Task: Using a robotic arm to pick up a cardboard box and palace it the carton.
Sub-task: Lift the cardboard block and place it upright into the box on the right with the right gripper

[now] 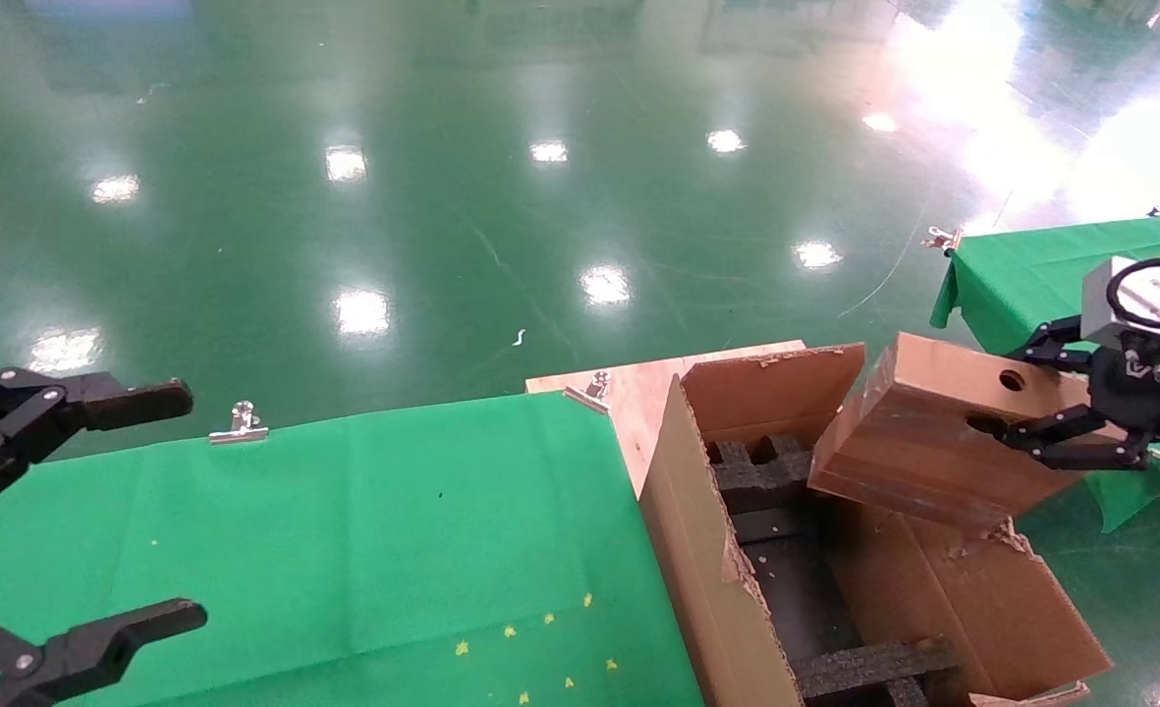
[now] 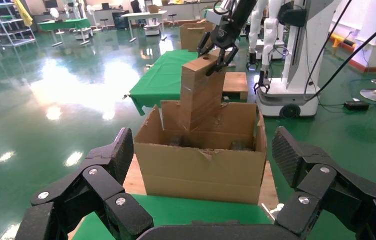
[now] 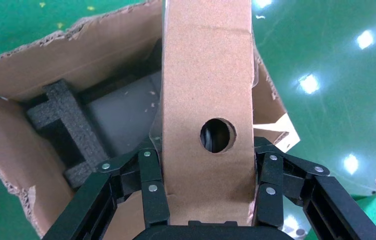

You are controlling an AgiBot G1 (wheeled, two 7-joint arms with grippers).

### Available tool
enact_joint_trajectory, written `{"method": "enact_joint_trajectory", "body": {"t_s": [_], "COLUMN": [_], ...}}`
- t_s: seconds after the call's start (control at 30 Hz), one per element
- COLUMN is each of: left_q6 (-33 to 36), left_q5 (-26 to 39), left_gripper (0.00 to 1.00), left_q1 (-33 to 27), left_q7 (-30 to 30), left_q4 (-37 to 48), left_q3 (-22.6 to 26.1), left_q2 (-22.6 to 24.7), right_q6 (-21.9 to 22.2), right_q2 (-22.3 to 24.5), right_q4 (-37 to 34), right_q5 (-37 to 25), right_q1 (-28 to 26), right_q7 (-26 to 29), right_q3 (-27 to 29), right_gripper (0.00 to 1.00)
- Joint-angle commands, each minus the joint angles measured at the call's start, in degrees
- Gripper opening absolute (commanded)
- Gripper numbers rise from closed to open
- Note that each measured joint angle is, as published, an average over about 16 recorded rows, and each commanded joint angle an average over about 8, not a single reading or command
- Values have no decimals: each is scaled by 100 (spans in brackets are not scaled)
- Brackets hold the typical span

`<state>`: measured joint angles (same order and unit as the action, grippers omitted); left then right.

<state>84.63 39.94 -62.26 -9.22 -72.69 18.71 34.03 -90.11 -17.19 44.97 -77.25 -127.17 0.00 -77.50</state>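
My right gripper is shut on the cardboard box, a small closed brown box with a round hole, and holds it tilted above the carton's open top, its lower end toward the black foam inserts. The right wrist view shows the black fingers clamped on both sides of the box, with the carton below. The left wrist view shows the box hanging over the carton in the right gripper. My left gripper is open and empty at the left.
A green cloth table lies left of the carton, held by metal clips. A wooden board lies under the carton. A second green table stands at the right. Shiny green floor lies beyond.
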Motion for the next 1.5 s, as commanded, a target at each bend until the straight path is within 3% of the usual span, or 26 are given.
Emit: {"method": "enact_joint_trajectory", "body": {"t_s": [0.03,0.3,0.47,0.67,1.03,1.3,1.5], "left_q6": [-1,0,0,0,0,-1,-1], "left_q5": [-1,0,-1,-1,-2,-3,-3], "left_gripper": [100,100,100,100,100,100,100], "left_q1": [0,0,0,-1,-1,-2,-2], "left_q7": [0,0,1,1,2,2,3], "left_q4": [0,0,1,2,2,2,2], "left_q3": [0,0,1,2,3,4,5], "left_q2": [0,0,0,0,0,-1,-1], "right_q6": [15,44,384,1196,2241,2893,3135], "right_q2": [46,-31,-81,2,660,861,744], "right_q4": [45,-20,-98,243,1967,2930,3202], "right_q5": [1,10,59,66,-366,-1126,-1756], "right_q1": [1,34,245,661,1192,1491,1671], "right_q7": [23,36,615,2166,5445,7234,8366], "right_q3": [-32,0,-73,-212,-570,-844,-1025], "right_gripper": [0,0,0,0,0,0,0]}}
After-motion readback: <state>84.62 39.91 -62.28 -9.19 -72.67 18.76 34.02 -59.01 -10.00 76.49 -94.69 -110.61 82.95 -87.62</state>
